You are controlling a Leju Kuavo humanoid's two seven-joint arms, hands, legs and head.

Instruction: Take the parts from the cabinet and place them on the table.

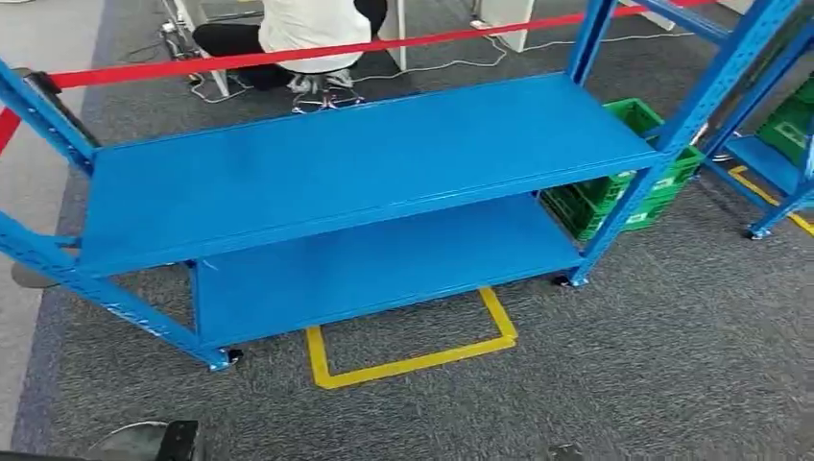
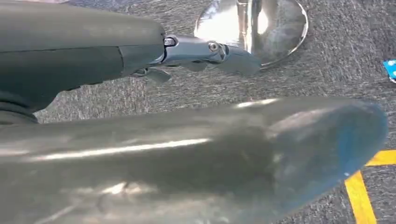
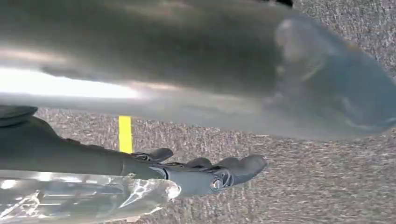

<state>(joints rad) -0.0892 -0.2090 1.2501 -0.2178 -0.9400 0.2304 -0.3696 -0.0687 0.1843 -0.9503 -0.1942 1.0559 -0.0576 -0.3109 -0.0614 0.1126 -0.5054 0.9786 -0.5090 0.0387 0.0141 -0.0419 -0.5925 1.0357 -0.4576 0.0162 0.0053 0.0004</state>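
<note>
Straight ahead, near the middle of the head view, a blue cabinet (image 1: 365, 163) of open frame type, standing on grey carpet (image 1: 672, 365). Two flat blue shelves in it, the upper shelf wide and bare blue, the lower shelf (image 1: 384, 264) set further in below it. On the floor just near of the cabinet, a yellow tape outline (image 1: 413, 360), partly reaching under the lower shelf. To the right and behind the cabinet's right post, a green crate (image 1: 624, 192) on the floor. Further right, part of a second blue rack (image 1: 768, 163). Across the far side, a red barrier tape (image 1: 288, 55), and behind it a person (image 1: 307, 29) sitting low in a white top.

Left robot hand (image 2: 154, 51) released, hanging over the carpet with fingers (image 2: 210, 51) stretched out and nothing in them; a shiny round metal base (image 2: 280, 28) on the floor beyond the fingertips.

Right robot hand (image 3: 187, 172) also released, fingers stretched out over the carpet, nothing grasped. Beside it some crumpled clear plastic (image 3: 84, 196); cannot tell whether touching the hand.
</note>
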